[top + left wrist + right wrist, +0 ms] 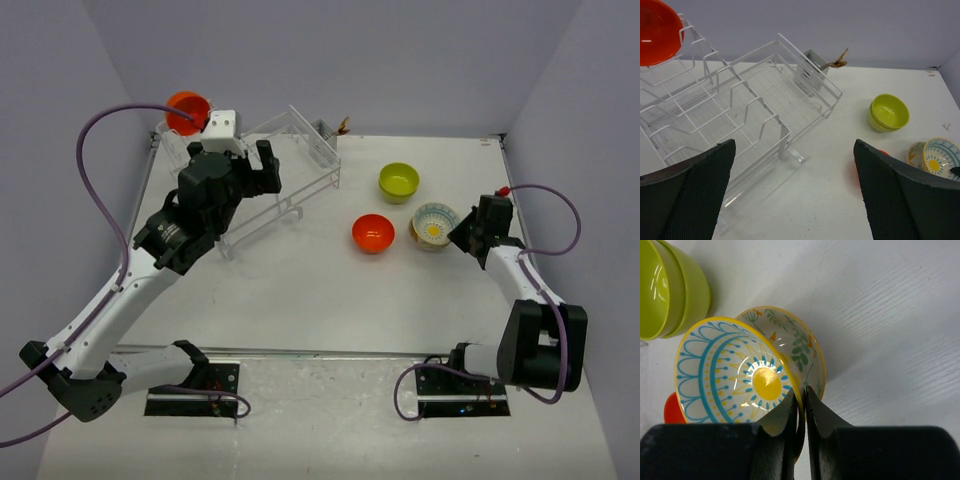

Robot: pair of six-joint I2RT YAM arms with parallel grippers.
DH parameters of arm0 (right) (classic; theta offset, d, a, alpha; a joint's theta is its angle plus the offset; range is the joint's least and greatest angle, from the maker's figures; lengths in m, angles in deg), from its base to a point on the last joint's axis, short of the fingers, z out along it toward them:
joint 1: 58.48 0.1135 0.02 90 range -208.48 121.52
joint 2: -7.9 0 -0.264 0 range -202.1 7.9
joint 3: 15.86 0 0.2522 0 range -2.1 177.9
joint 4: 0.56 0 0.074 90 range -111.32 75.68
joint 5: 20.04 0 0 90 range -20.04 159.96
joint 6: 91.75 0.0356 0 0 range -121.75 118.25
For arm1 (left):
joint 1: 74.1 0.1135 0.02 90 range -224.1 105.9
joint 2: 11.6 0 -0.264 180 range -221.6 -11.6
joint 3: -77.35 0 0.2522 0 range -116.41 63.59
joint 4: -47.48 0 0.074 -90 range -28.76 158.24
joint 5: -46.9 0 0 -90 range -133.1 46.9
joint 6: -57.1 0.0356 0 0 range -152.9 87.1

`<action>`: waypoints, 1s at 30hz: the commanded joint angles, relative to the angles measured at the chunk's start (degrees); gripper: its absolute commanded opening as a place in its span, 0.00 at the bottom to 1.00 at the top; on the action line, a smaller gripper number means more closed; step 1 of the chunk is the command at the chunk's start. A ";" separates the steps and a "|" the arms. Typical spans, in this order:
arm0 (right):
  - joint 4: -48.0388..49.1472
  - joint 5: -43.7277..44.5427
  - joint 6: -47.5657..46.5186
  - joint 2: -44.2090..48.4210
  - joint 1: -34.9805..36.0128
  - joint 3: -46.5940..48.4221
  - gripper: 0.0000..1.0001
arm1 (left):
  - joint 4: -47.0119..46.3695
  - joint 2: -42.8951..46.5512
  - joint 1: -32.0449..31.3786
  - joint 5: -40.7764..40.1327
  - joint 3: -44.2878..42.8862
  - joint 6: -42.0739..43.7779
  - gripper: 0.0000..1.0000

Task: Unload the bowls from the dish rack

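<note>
Far left: orange bowl [188, 110] is the only bowl seen in the dish rack [295, 165], propped at its far end. Left end effector [253, 168] hovers over the rack, jaws wide apart, empty. Bowl prob light, rigid, glossy, so slippery; pinch the rim, lift straight up. On table [300, 290]: green bowls [398, 181], 2nd orange bowl [372, 232], patterned bowl [435, 224]. Right end effector [801, 392] clenched on patterned bowl's rim. Right wrist cam shows leaf-print bowl [800, 340] under it; top cam doesn't resolve that.

This looks like a robot lab. Plain grey walls [400, 60] box in a white table [300, 300], with a left arm [130, 290] and right arm [520, 272] bolted on.
</note>
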 commanded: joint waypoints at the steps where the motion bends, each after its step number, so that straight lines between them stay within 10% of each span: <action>1: 5.75 -2.58 1.09 -1.28 -0.14 0.46 0.11 | -1.02 0.54 1.96 0.95 -0.76 -2.11 1.00; 10: 4.79 -4.08 1.00 -2.69 -0.14 1.42 0.36 | -1.02 -1.74 7.92 3.94 -1.29 -5.27 1.00; 17: -6.00 2.06 -0.14 11.78 -0.05 5.19 0.96 | 2.66 -5.33 16.72 0.19 -7.60 -15.00 1.00; 30: -7.44 -12.15 -2.43 30.88 -0.14 5.39 0.99 | -0.91 -14.57 33.33 7.20 -14.65 -46.30 1.00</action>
